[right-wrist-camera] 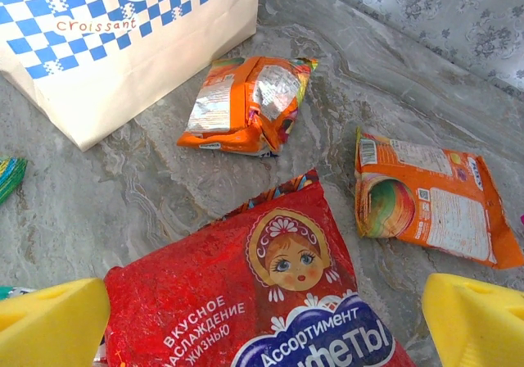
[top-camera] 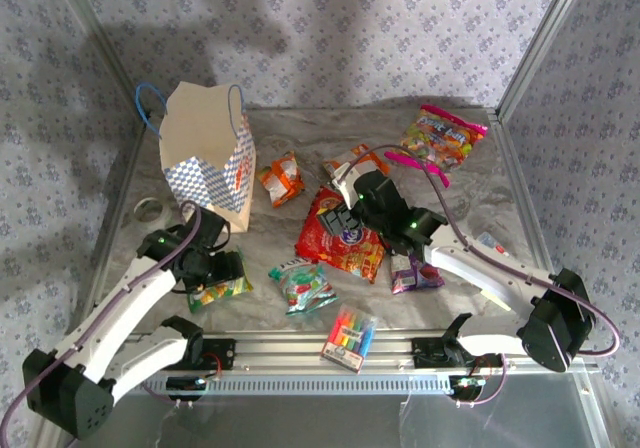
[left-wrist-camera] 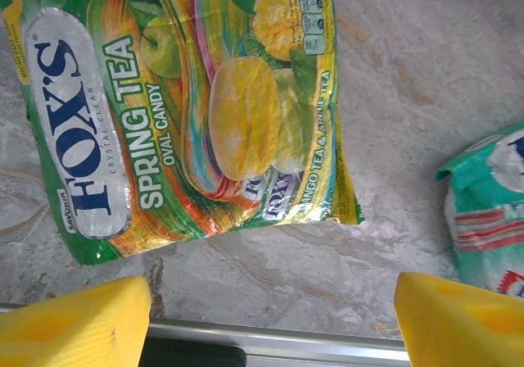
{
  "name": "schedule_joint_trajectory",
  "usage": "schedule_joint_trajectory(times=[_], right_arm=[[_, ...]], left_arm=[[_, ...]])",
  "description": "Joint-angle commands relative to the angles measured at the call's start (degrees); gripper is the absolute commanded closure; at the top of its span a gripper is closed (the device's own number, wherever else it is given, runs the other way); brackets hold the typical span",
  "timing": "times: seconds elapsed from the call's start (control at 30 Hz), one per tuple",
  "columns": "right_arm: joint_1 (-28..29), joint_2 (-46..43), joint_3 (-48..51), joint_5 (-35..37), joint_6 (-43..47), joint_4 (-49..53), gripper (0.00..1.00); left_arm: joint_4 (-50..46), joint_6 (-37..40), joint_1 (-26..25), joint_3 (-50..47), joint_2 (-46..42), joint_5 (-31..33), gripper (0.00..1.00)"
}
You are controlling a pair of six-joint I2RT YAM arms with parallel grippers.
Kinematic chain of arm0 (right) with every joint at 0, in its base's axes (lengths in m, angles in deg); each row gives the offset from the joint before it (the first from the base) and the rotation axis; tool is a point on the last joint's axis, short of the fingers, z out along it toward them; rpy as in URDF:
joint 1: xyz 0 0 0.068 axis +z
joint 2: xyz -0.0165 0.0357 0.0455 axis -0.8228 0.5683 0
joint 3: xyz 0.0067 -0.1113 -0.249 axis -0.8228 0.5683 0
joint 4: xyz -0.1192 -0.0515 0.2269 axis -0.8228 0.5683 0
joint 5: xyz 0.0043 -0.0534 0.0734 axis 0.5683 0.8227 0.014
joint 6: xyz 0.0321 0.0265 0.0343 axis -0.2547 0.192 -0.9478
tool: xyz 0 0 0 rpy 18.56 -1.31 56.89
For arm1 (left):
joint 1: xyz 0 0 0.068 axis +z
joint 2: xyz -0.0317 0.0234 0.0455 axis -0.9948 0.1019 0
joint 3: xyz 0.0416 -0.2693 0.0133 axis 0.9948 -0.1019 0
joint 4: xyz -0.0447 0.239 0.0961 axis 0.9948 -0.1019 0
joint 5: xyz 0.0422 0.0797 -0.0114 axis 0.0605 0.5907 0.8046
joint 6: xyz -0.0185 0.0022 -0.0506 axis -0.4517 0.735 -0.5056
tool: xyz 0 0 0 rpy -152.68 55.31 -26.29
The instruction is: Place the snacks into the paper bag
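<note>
- Paper bag (top-camera: pixel 205 153) stands upright at 10 o'clock; marker pack (top-camera: pixel 349 338) lies at 6.
- Left gripper (left-wrist-camera: pixel 266 322), spread wide, hovers above Fox's Spring Tea packet (left-wrist-camera: pixel 188 113) at 8.
- Right gripper (right-wrist-camera: pixel 262 322), spread too, hangs over red matryoshka bag (right-wrist-camera: pixel 254 301), centre.

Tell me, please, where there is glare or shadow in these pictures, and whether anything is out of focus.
Top external: broad soft shadows lie on the back wall above the paper bag, and the table is evenly lit. Left wrist: bright streaks on the green-yellow candy packet, print legible. Right wrist: white glare on the crumpled orange packet; the red candy bag is sharp.
</note>
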Motion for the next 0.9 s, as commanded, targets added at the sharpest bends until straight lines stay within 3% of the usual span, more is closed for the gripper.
schedule_joint_trajectory(times=[0.0,0.27,0.87], right_arm=[[0.28,-1.85,0.84,-0.14,-0.16,-0.8,0.0],[-0.57,-3.12,2.51,-0.26,0.44,-0.95,0.0],[-3.71,-7.69,6.35,-2.12,-1.21,-1.56,0.0]], left_arm=[[0.81,-4.54,-2.65,-0.5,1.81,3.3,0.21],[2.76,-6.48,-9.19,1.24,12.1,6.79,0.15],[4.85,-6.5,-12.87,4.4,28.62,8.78,0.12]])
